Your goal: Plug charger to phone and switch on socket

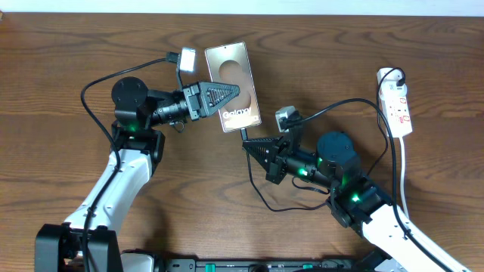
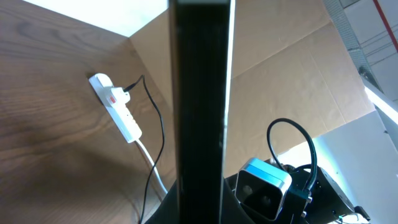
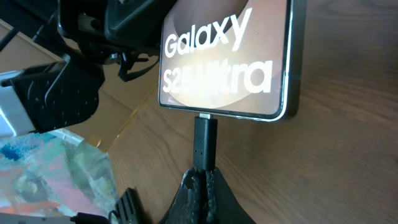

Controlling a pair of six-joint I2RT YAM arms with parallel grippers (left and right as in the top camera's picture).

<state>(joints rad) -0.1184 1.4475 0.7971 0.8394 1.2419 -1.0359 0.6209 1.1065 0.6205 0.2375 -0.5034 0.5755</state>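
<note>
The phone (image 1: 243, 109) sits in the upper centre of the overhead view, its long axis tilted slightly from vertical. Its grey-gold face, with the white "Galaxy" lettering, points up. It is raised off the table.

The left gripper (image 1: 233, 91) reaches in from the left and is clamped across the phone. In the left wrist view the phone shows edge-on as a dark vertical bar at frame centre.

The charger connector (image 3: 204, 140) meets the middle of the phone's bottom edge, at the port. How far it is seated cannot be told. The right gripper (image 3: 202, 185) is closed on the connector from below. In the overhead view this gripper lies just below the phone, pointing toward the upper left.

The socket (image 1: 399, 106) lies at the upper right of the overhead frame, well apart from the phone, with its white cord running down the right side. The black charger plug (image 1: 395, 75) is inserted at the socket's upper end. The thin charger cable (image 2: 162, 130) trails from the plug across the wood.
</note>
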